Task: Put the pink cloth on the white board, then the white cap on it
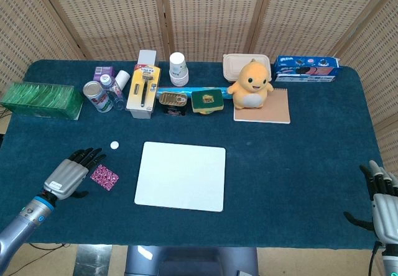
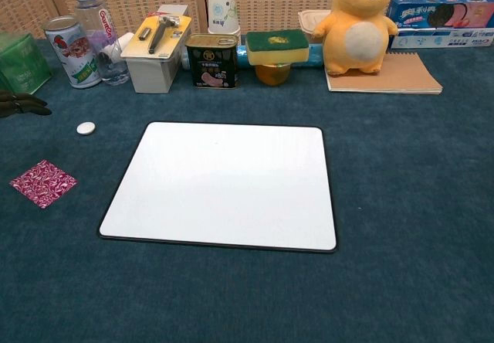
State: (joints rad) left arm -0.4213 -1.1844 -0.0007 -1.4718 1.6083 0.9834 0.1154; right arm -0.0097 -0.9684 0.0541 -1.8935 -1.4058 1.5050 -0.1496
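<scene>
- Left hand (image 1: 69, 173) sits low over the dark blue carpeted surface (image 1: 298, 164), just left of the small pink patterned square cloth (image 1: 104, 177); black fingers (image 1: 87, 158) apart and stretched out, holding nothing. Fingertips near the cloth edge; cannot tell if touching.
- In chest view only dark fingertips of the left hand (image 2: 17, 103) show at the left edge.
- Pink cloth lies flat on the surface, left of the white rectangular board (image 1: 181, 176), apart from it.
- Small round white cap (image 1: 114, 145) on the surface beyond the cloth, near the board's far-left corner, not on it.
- White board flat at centre, bare.
- Right hand (image 1: 384, 195) at the near-right edge, fingers apart and pointing up, holding nothing.
- Back row: green box (image 1: 42, 100), tin can (image 1: 96, 96), paper cup (image 1: 178, 68), yellow plush toy (image 1: 251, 84) on a brown notebook (image 1: 267, 109).
</scene>
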